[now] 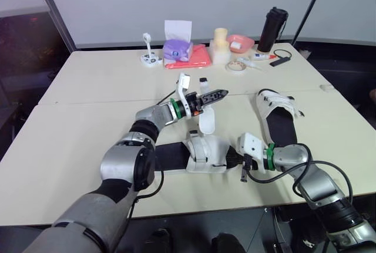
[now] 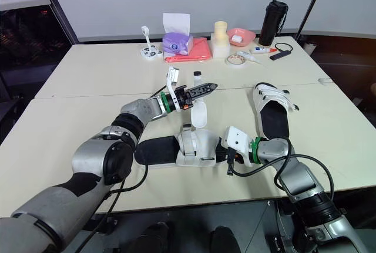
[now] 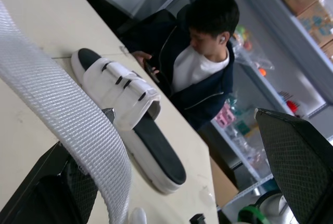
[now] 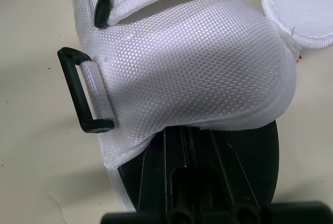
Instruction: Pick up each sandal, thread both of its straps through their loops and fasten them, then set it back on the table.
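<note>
A white sandal with a black sole (image 1: 202, 153) lies flat at the table's front. One loose strap (image 1: 207, 121) stands up from it, beside an empty black loop (image 4: 78, 91). My left gripper (image 1: 216, 95) hovers just above that strap, open, and the strap (image 3: 67, 115) runs along one finger (image 3: 47, 193). My right gripper (image 1: 239, 162) is at the sandal's right end, shut. A second sandal (image 1: 279, 115) lies flat to the right with its straps (image 3: 122, 81) through their loops.
At the table's far edge stand a black tumbler (image 1: 273, 29), a pink bowl (image 1: 239, 43), a tape roll (image 1: 236, 66), a red cloth (image 1: 191, 59) and a purple object (image 1: 176, 49). A seated person (image 3: 197, 63) is beyond the table's right side.
</note>
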Tool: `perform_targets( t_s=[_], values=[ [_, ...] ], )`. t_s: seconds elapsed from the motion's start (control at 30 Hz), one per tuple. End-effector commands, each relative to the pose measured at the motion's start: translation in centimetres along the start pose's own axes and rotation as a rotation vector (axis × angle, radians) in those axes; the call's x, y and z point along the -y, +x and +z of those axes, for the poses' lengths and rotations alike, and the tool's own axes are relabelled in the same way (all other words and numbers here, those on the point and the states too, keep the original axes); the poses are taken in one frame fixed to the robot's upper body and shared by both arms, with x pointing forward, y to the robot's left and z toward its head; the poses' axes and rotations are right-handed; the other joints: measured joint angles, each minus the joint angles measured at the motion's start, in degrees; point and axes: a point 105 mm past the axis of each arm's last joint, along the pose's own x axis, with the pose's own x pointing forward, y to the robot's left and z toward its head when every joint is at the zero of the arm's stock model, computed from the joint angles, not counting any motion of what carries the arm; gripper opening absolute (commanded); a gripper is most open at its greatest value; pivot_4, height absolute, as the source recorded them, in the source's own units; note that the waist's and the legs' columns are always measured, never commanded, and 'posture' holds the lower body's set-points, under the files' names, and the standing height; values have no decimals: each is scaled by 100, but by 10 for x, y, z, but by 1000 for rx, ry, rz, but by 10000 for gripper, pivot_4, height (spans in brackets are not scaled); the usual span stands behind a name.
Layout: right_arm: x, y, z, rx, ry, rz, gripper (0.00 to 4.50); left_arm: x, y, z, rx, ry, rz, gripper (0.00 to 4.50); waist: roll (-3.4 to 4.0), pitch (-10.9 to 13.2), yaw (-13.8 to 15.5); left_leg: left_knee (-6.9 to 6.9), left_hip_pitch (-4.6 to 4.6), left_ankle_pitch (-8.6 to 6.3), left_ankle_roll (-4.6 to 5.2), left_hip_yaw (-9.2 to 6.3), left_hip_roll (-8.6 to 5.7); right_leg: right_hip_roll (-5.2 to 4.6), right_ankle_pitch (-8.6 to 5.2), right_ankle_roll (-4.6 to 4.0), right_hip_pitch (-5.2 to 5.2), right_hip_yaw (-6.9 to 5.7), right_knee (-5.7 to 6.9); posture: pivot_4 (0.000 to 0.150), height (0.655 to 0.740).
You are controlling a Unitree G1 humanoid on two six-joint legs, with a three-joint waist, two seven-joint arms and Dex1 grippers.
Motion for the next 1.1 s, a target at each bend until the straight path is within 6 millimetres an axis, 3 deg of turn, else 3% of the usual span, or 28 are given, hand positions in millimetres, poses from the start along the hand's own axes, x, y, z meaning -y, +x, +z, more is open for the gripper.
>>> perform_targets(
  t_s=[0.03,0.27,0.3,0.37,0.6,0.63,0.7,0.87,1.1],
  values=[
    [-5,1,-16,-63,30,6,0,15,8,20,42,29,-45,44779,0,0,1,0,0,0,0,0,0,0,0,0,0,0,0,1500,7400],
    [-4,1,-15,-62,27,5,0,17,8,25,58,35,-48,44779,0,0,1,0,0,0,0,0,0,0,0,0,0,0,0,1500,7400],
    [-4,1,-15,-62,26,6,0,18,8,26,60,37,-49,42383,0,0,1,0,0,0,0,1,0,0,0,0,0,0,0,1500,7400],
    [-4,1,-15,-63,25,6,0,19,7,27,61,42,-54,36556,0,0,1,0,0,0,0,0,0,0,0,0,0,0,0,1500,7400],
    [-5,1,-16,-64,25,7,0,33,7,26,8,76,-159,1629,0,0,0,0,0,0,0,1,-1,0,0,0,0,0,0,1500,7400],
    [-5,1,-16,-64,25,7,0,36,6,23,-19,86,-188,181,0,0,0,0,0,0,0,1,-1,0,0,0,0,0,0,1500,7400],
    [-6,1,-16,-64,25,8,0,42,4,16,-73,106,-241,181,0,0,-1,0,0,0,0,1,-1,0,0,0,0,0,1,1500,7400],
    [-8,1,-16,-66,27,12,0,63,-23,-25,-312,205,-462,181,9,-5,-22,-2,3,0,-1,6,0,0,0,-1,2,3,2,1500,7400],
    [-14,1,-18,-68,35,29,0,77,-58,-80,-485,442,-552,181,9,-5,30,0,5,1,-2,-3,4,0,3,-6,3,9,3,1500,7400]
  ],
)
